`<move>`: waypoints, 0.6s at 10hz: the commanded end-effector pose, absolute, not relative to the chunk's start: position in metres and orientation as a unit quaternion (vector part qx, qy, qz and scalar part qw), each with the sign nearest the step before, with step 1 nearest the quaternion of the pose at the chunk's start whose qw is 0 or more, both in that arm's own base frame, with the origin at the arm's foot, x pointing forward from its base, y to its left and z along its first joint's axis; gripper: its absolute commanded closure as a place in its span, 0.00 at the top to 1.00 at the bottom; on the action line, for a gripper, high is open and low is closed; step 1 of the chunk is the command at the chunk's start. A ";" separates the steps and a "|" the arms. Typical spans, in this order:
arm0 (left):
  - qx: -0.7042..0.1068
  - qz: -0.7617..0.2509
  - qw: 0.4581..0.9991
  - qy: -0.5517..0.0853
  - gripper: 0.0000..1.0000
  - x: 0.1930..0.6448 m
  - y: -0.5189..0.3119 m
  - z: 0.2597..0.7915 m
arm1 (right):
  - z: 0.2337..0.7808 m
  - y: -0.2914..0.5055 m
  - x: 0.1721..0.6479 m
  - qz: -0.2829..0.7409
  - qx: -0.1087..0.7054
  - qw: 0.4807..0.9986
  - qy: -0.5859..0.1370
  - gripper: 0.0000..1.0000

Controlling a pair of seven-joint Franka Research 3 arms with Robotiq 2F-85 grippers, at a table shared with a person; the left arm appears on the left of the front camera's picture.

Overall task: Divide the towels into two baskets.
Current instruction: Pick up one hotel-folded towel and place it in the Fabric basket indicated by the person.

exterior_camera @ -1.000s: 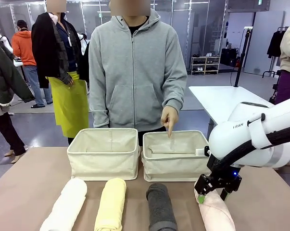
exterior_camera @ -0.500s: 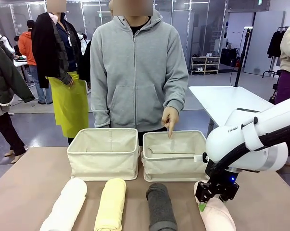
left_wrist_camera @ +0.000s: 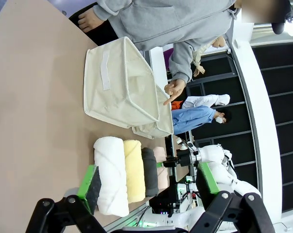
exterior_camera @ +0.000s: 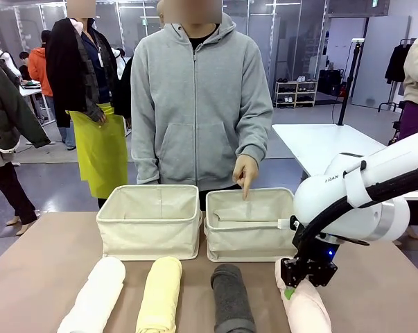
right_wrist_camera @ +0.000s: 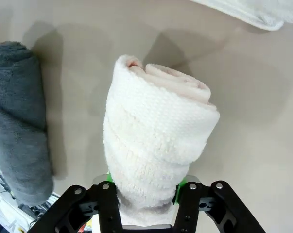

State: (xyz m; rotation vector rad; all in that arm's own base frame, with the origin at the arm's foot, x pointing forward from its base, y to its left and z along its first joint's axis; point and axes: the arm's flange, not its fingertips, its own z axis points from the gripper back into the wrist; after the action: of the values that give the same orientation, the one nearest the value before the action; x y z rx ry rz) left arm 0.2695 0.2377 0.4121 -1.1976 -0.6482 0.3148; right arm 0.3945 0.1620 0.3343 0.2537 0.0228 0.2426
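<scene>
The counter (exterior_camera: 49, 277) fills the lower half of the front view. At mid-frame the left-hand basket (exterior_camera: 150, 232) and the right-hand basket (exterior_camera: 247, 244) stand side by side, and both look empty, so no towel has been sorted yet. Along the bottom edge four rolls lie in a row: the white towel (exterior_camera: 98, 295), the yellow towel (exterior_camera: 159, 295), the grey towel (exterior_camera: 231, 300) and, at lower right, the pink towel (exterior_camera: 309, 312). The right gripper (exterior_camera: 292, 289) has its jaws clenched on one end of the pink towel, which lies on the counter just in front of the right-hand basket. By that, the first pick is only starting and all four placements remain. The left gripper (left_wrist_camera: 148, 184) hangs with jaws spread wide, nothing between them. The person's hand (exterior_camera: 245, 170) points down into the right-hand basket.
</scene>
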 end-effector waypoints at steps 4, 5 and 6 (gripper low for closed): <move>-0.557 0.139 0.760 -0.305 1.00 0.268 0.240 0.413 | 0.461 0.199 0.372 0.405 0.073 0.911 0.001 0.10; -0.557 0.139 0.760 -0.305 1.00 0.268 0.240 0.413 | 0.469 0.205 0.369 0.478 0.038 0.877 0.009 0.10; -0.557 0.139 0.760 -0.305 1.00 0.268 0.240 0.413 | 0.476 0.209 0.360 0.552 0.025 0.833 0.021 0.10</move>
State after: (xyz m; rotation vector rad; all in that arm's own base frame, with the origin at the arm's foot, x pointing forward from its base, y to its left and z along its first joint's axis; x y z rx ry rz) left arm 0.2694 0.2378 0.4121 -1.1978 -0.6483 0.3151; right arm 0.3570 0.2113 0.4799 0.1023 0.0509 0.9399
